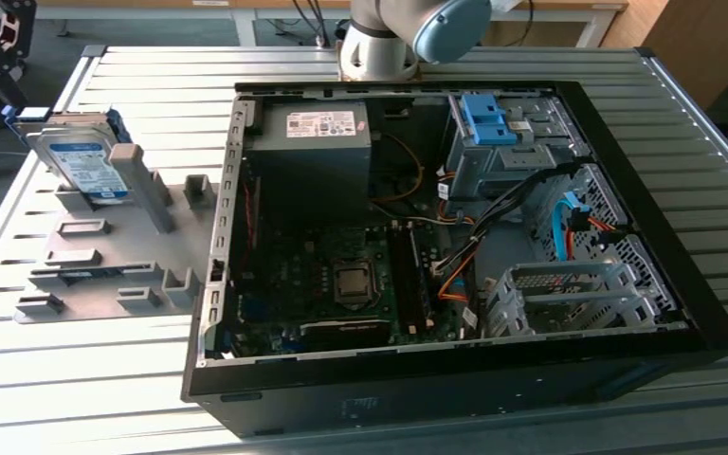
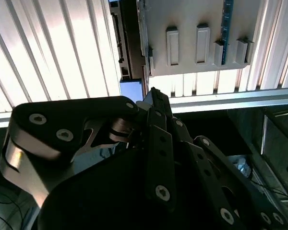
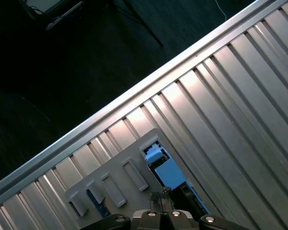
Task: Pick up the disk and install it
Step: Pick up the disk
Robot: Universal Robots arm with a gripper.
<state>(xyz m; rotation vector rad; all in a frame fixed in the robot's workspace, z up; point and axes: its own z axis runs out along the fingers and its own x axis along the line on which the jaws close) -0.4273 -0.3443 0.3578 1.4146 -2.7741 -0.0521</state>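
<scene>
Now, setting: an open computer case (image 1: 402, 406) lies on its side on a slatted metal table (image 1: 86, 379), with a grey slotted holder (image 1: 101, 254) just beside it on the exterior view's left
Disk: the disk (image 1: 83, 163) stands on edge in the holder, leaning, with its white-and-blue label facing outward and a blue frame (image 1: 30, 115) along its edges; it is outside the case, near the table's far corner
Gripper position: the gripper (image 1: 16, 100) hangs at the far upper end of the disk, right by the corner of the blue frame; whether it touches the frame cannot be told
Gripper state: pressed together, with nothing held
Second wrist view: the gripper (image 2: 152, 92) is close to the blue end of the disk (image 2: 132, 89), with the holder (image 2: 192, 64) and its raised slots alongside
First wrist view: the gripper (image 3: 161, 194) is near the blue end of the disk (image 3: 167, 172), beside the holder (image 3: 117, 179) on the table (image 3: 240, 96)
Arm: the arm (image 1: 396, 33) rises at the table's far side, behind the case
Inside the case: a dark grey box (image 1: 314, 156) with a small white sticker, a motherboard (image 1: 338, 284), a blue plastic clip (image 1: 488, 118) on a drive bay, a bare metal cage (image 1: 567, 296) toward the exterior view's right, and orange and black cables (image 1: 459, 275) between them
</scene>
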